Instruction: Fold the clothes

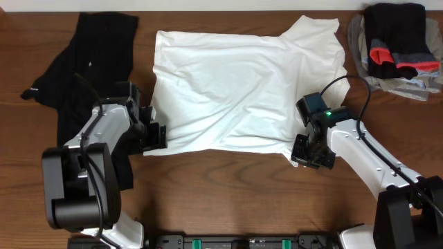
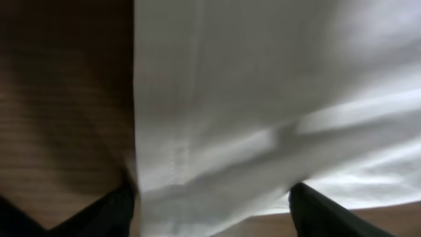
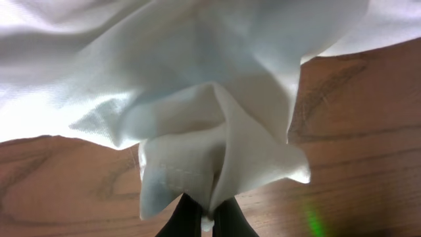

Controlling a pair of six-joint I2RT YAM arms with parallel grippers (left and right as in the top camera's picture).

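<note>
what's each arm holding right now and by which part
Right gripper pinches the shirt by its bunched near-right corner. Left gripper holds nothing: its fingers stand open astride the near-left corner.

White-shelled arms (image 1: 360, 149) with black joints, black cables, 1 green light (image 1: 330, 113).

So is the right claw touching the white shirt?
Touching. The right wrist view shows the right claw pinched shut on a bunched corner of the white shirt.
</note>
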